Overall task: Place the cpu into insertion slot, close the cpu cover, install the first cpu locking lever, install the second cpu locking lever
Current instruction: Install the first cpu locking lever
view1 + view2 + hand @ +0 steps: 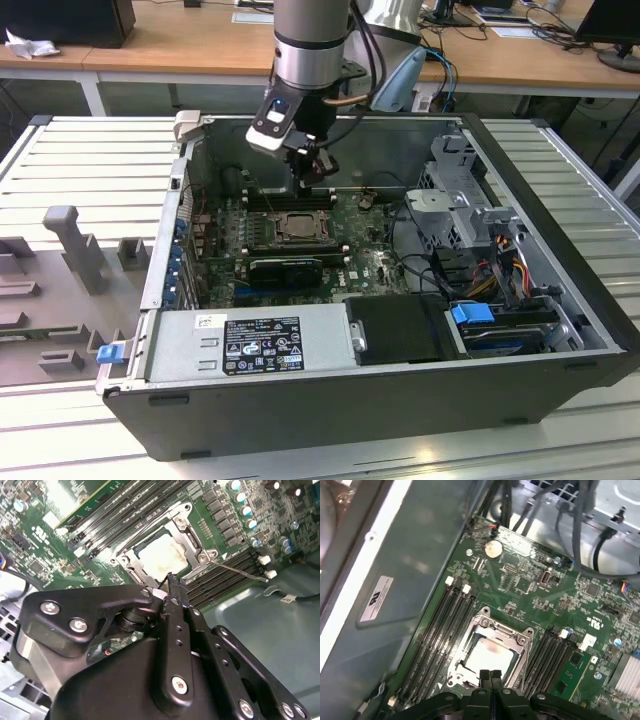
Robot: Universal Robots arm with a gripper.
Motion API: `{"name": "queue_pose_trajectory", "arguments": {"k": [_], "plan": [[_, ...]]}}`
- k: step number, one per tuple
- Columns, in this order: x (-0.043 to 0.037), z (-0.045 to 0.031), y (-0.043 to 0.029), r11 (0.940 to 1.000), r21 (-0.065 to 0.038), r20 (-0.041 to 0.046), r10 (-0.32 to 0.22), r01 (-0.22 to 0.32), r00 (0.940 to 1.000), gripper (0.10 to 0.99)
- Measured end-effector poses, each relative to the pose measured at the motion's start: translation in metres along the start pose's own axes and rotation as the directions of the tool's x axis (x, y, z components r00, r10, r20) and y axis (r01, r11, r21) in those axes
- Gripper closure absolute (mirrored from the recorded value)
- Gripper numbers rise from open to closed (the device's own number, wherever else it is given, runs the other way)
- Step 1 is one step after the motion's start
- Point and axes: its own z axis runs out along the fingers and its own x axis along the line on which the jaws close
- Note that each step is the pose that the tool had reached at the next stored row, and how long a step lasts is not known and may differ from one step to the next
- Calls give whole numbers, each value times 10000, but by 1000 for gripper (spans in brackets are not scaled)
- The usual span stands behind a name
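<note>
While the pincer (312, 186) hangs closed and empty just above the socket (268, 229) in the middle of the exterior view, the chip (487, 656) sits in that socket with the steel frame (492, 626) flat around it. One thin lever (235, 570) angles out across the memory slots (220, 583).

You have a pale silvery-tan cpu (487, 655) just beyond the black end effector (490, 676); grey steel cpu cover (518, 637); green motherboard (530, 587); black memory slots (445, 625).

The arm (312, 40) hangs vertical, wrist pointing straight down; its gripper (490, 673) (black, slim-fingered) appears to have both fingers (483, 676) pressed together, tip against tip.
</note>
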Motion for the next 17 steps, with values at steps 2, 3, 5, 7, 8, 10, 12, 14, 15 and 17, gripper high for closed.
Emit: {"name": "queue_pose_trajectory", "arguments": {"k": [2,3,5,7,8,10,12,14,15,17], "plan": [[0,0,0,9997,6,-4,-257,257,9997,980],[0,0,0,9994,8,-6,-353,353,9994,980],[0,0,0,9981,14,-10,-623,623,9981,980],[0,0,0,9940,23,-19,-1089,1089,9940,980],[0,0,0,9923,26,-21,-1240,1240,9923,980],[0,0,0,9865,34,-29,-1636,1636,9865,980],[0,0,0,9815,39,-34,-1912,1912,9815,980],[0,0,0,9770,43,-39,-2132,2132,9770,980],[0,0,0,9738,46,-42,-2275,2276,9738,980],[0,0,0,9696,49,-46,-2446,2446,9696,980]]}}
